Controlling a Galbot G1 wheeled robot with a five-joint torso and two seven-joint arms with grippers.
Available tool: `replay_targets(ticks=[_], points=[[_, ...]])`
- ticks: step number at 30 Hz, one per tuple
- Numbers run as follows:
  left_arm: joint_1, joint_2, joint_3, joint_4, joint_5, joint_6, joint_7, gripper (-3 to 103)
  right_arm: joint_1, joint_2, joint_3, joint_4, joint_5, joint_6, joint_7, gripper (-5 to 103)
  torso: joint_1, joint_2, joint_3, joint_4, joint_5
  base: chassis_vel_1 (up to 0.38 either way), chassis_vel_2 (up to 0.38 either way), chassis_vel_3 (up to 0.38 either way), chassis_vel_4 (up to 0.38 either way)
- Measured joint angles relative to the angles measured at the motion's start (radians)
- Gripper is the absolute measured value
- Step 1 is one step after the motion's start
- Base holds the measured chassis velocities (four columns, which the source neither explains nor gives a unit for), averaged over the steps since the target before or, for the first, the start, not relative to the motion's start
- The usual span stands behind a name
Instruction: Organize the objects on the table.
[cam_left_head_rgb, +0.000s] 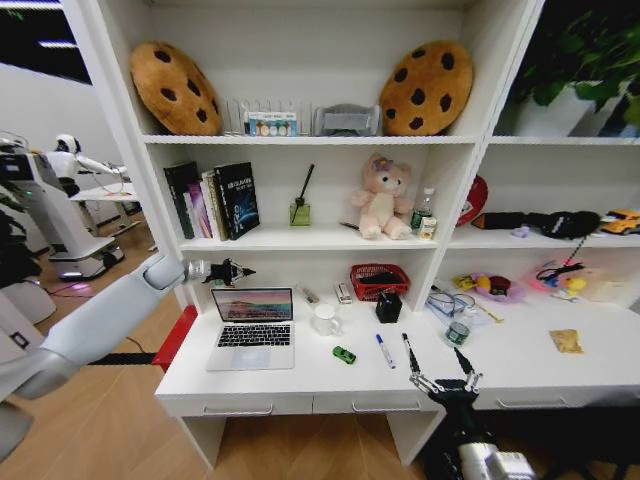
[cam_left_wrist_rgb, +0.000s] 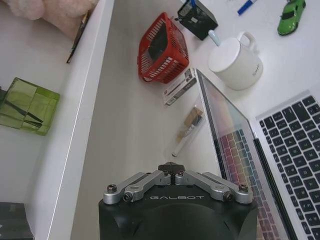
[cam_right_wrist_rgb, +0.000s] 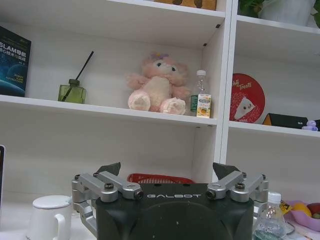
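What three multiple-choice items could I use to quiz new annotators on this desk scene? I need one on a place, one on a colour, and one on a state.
1. Where does the white mug stand?
A. to the right of the laptop, on the table
B. on the shelf beside the pink teddy bear
C. inside the red basket

2. What colour is the toy car?
A. blue
B. green
C. yellow

3. How do the two grippers stand?
A. both shut
B. left open, right shut
C. left shut, right open

Key:
1 A: the mug sits on the tabletop beside the laptop screen's right edge.
2 B: the car near the front edge is bright green.
3 C: the left gripper, raised above the laptop, has its jaws closed to a point; the right gripper, at the front edge by the dark pen, has its jaws spread.
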Motion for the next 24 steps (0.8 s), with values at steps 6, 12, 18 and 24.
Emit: replay_targets(ticks=[6, 12, 18, 24], points=[[-0.062, -0.037, 0.032, 0.061, 0.04, -0.049, 0.089, 0, -0.001, 0.002, 0.004, -0.002, 0.007, -0.003, 0.006, 100, 0.0, 0.0, 0.0, -0.0004, 0.0001, 0.0, 0.0, 0.0, 0.0], [-0.099, -0.052, 0.067, 0.047, 0.049, -0.053, 0.21, 0, -0.003, 0.011, 0.004, -0.004, 0.008, -0.002, 0.008, 100, 0.0, 0.0, 0.0, -0.0005, 0.0, 0.0, 0.0, 0.0, 0.0], [-0.086, -0.002, 0.084, -0.044, 0.031, -0.042, 0.241, 0, -0.005, 0.012, 0.005, -0.005, 0.009, -0.002, 0.009, 100, 0.0, 0.0, 0.0, -0.0001, 0.0, 0.0, 0.0, 0.0, 0.0], [-0.031, 0.071, 0.085, -0.201, 0.008, -0.002, 0.249, 0, -0.005, 0.012, -0.002, -0.005, 0.009, -0.003, 0.01, 100, 0.0, 0.0, 0.0, -0.0004, 0.0, 0.0, 0.0, 0.0, 0.0]])
